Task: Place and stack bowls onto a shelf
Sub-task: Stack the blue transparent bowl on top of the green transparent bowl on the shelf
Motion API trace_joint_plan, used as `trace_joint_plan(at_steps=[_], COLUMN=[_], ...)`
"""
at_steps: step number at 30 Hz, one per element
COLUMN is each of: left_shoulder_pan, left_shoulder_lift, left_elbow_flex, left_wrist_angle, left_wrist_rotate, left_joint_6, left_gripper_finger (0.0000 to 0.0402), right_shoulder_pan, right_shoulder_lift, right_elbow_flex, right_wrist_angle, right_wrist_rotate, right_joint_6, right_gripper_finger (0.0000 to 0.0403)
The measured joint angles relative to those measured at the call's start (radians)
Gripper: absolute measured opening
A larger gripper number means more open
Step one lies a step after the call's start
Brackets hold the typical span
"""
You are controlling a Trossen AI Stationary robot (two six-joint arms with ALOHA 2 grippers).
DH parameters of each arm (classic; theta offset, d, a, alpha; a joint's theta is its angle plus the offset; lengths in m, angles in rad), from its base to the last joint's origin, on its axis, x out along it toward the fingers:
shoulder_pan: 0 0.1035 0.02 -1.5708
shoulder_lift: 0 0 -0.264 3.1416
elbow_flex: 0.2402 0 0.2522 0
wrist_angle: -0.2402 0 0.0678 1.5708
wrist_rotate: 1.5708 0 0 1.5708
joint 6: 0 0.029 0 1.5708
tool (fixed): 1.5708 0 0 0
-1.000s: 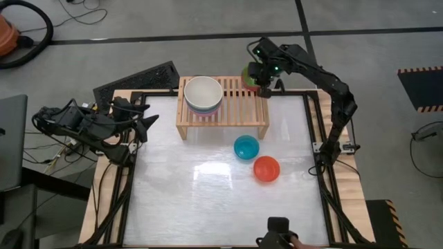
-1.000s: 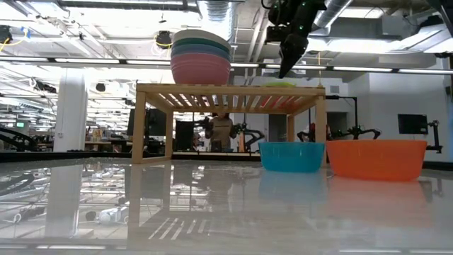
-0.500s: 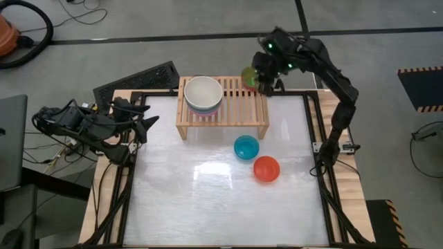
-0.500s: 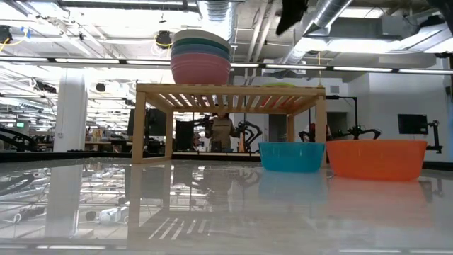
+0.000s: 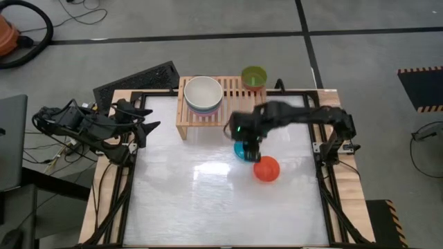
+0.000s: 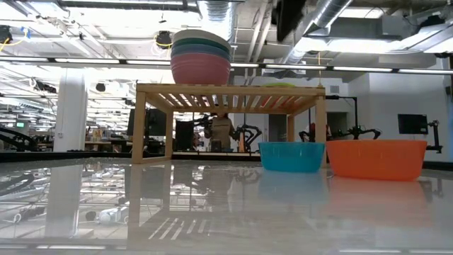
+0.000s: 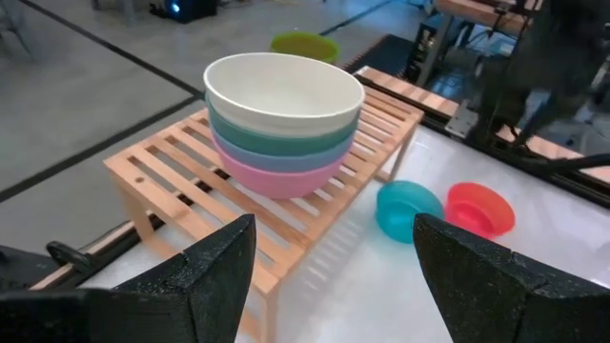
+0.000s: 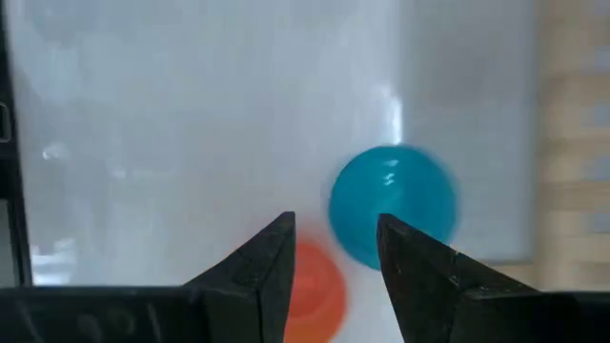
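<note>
Cyan bowl (image 5: 243,149) sits on the table (image 5: 180,200) before the shelf (image 5: 242,111); your right gripper (image 5: 250,146) hovers above it, fingers apart and empty. Centre over one wall, probably the nearer, before descending.

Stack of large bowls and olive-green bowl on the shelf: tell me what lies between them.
Nothing but bare slats of the shelf lies between the stack of large bowls and the olive-green bowl, as the high view shows.

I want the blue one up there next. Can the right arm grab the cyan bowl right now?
Probably yes. The right end effector hangs well above the cyan bowl, fingers apart and holding nothing. Nothing covers the bowl; the orange-red bowl sits beside it with a small gap.
</note>
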State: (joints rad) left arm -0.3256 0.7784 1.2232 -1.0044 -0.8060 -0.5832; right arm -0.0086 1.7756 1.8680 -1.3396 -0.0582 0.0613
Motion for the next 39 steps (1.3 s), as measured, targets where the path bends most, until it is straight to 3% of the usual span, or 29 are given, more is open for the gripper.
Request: trace_joint_plan(at_steps=[11,21,29,32,37,39], left_shoulder_pan=[0.000,0.000,0.000,0.000,0.000,0.000], left_shoulder_lift=[0.000,0.000,0.000,0.000,0.000,0.000], left_elbow_flex=[0.000,0.000,0.000,0.000,0.000,0.000], left_wrist_angle=[0.000,0.000,0.000,0.000,0.000,0.000], left_wrist_rotate=[0.015,0.015,-0.019,-0.019,-0.019,-0.019], left_joint_6=[0.012,-0.012,-0.022,-0.023,-0.024,-0.024], left_gripper_finger=[0.0268,0.0268,0.0268,0.0268,0.0268,0.0268], right_shoulder_pan=[-0.005,-0.046,-0.077,-0.083,-0.083,-0.080], right_shoulder_lift=[0.000,0.000,0.013,0.013,0.008,0.009], right_elbow_flex=[-0.442,-0.662,-0.739,-0.741,-0.738,-0.738], right_wrist_angle=[0.394,0.675,0.726,0.728,0.721,0.728], right_wrist_rotate=[-0.011,-0.080,-0.063,-0.058,-0.079,-0.086], right_joint_6=[0.063,0.062,0.042,0.028,0.022,0.028], right_gripper_finger=[0.0177,0.0178,0.0166,0.0134,0.0024,0.0022])
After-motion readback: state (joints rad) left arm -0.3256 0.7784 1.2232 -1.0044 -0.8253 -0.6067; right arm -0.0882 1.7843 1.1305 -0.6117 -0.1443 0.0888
